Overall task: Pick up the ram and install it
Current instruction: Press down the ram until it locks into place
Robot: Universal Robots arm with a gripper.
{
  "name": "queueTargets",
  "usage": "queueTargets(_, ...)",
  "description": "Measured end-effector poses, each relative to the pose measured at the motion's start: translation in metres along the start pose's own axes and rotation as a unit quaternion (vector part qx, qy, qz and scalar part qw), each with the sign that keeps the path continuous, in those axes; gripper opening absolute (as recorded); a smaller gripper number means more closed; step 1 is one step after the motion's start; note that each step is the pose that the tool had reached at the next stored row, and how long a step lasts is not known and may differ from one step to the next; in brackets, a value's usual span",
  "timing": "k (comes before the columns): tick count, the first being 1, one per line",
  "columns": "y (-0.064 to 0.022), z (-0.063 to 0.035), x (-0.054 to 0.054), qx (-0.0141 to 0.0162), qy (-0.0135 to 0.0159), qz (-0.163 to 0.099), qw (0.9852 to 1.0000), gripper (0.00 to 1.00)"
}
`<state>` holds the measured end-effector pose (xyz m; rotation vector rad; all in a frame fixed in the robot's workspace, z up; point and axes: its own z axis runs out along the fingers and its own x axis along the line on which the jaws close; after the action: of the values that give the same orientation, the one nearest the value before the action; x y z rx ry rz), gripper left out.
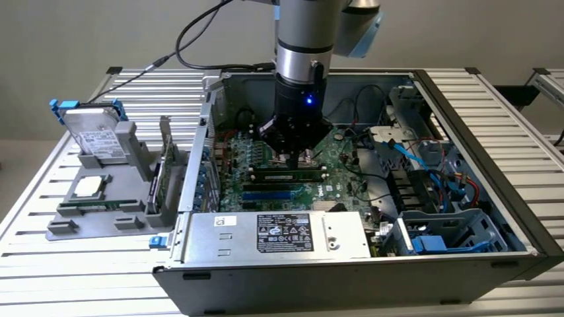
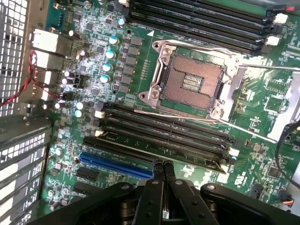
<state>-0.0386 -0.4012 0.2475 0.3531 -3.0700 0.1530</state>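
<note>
The arm is reaching straight down into the open computer case point(image 1: 493, 218), its gripper point(image 1: 297, 157) low over the motherboard point(image 2: 262, 154). The fingers point(image 2: 157, 169) are pressed together, tips meeting, with nothing I can see held between them. Right under those tips, in the exterior view, lies the ram point(image 1: 284, 176): a long, narrow green stick sitting along one of the black memory slots point(image 2: 164, 133), between the empty processor socket point(image 2: 191, 80) and the blue expansion slot point(image 2: 115, 165). From the wrist view the closed tips seem to rest at or just above the nearest slot; I cannot tell whether the stick is fully seated or only lying in the slot.

It looks like a light, thin, stiff board, and I would call it fragile: it should not bend, and the chips and contact edge are not for pinching. Its narrow top edge and two short ends look like the safe places to hold or press, with force straight down along the slot.

Out on the slatted surface point(image 1: 62, 264), at the exterior view's left, a grey holder point(image 1: 97, 214) carries a hard drive point(image 1: 95, 137), a small silver processor point(image 1: 92, 187) and a taller green card point(image 1: 164, 173)
</note>
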Motion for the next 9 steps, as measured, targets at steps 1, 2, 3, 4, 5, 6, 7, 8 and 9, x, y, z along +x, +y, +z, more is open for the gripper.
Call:
queueTargets(1,0.0,0.0002,0.0,0.0007,-0.0002,0.006,1.0,0.1)
queueTargets(2,0.0,0.0003,0.0,0.0014,-0.0005,0.011,0.9999,0.1)
queueTargets(3,0.0,0.0004,0.0,0.002,-0.0007,0.017,0.9999,0.1)
queueTargets(4,0.0001,0.0006,0.0,0.0027,-0.001,0.023,0.9997,0.1)
queueTargets(5,0.0001,0.0008,0.0,0.0034,-0.0012,0.029,0.9996,0.1)
queueTargets(6,0.0001,0.0009,-0.0001,0.004,-0.0015,0.035,0.9994,0.1)
queueTargets(7,0.0001,0.001,0.0,0.0045,-0.0017,0.04,0.9992,0.1)
queueTargets(8,0.0001,0.0012,-0.0001,0.0051,-0.002,0.046,0.9989,0.1)
queueTargets(9,0.0001,0.0013,-0.0001,0.0055,-0.0022,0.052,0.9986,0.1)
